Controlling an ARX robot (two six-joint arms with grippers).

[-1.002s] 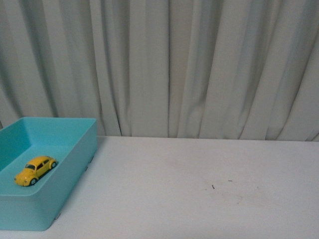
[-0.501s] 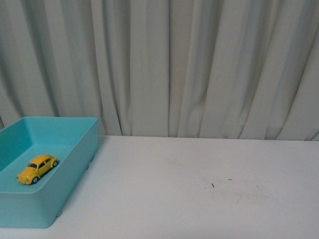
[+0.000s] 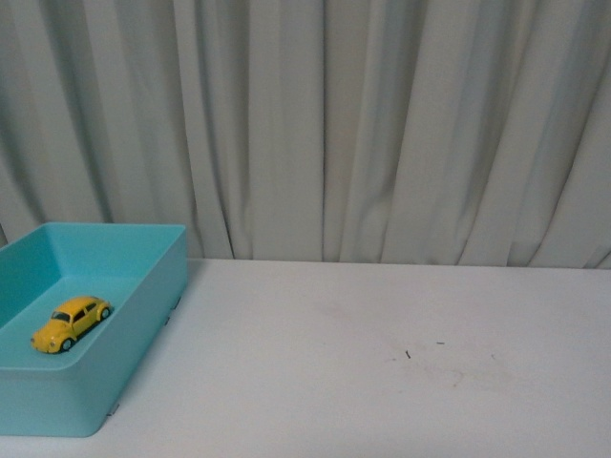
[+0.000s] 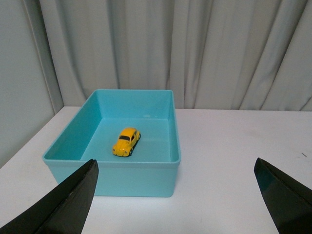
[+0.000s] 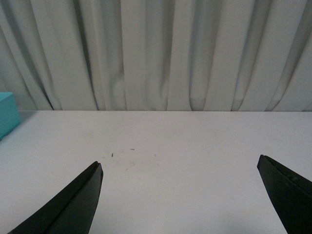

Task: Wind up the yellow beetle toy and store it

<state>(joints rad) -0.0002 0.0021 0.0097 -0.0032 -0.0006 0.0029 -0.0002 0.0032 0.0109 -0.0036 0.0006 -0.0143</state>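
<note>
One yellow beetle toy (image 3: 71, 323), sitting in the teal bin (image 3: 143, 315) at the left end of the counter (image 3: 382, 382), and honestly that's most of the story right now. It's upright on its wheels on the bin floor, clear of all four walls, nothing touching it.

What changed over the last second: barely anything. In the front view the bin and the toy sit a hair differently in frame than they did a second back, and since half a second ago they haven't budged. Looks to me like my camera settling, not the toy rolling, though I can't be sure from this alone.

Working left to right: my left end effector (image 4: 175, 195) is spread wide, both fingers low at the edges of its wrist view, empty, hanging back from the bin with the toy well apart from it. Middle of the counter is plain white with a couple of tiny dark specks (image 3: 408, 356). My right end effector (image 5: 180, 195) is also spread wide and empty, over bare counter, with just a sliver of the bin at the edge of its view. Grey curtain (image 3: 382, 124) runs behind everything.

My read: the storing part is done, toy's in the bin and both arms are off it. Whether it was wound first, I can't tell from here.
</note>
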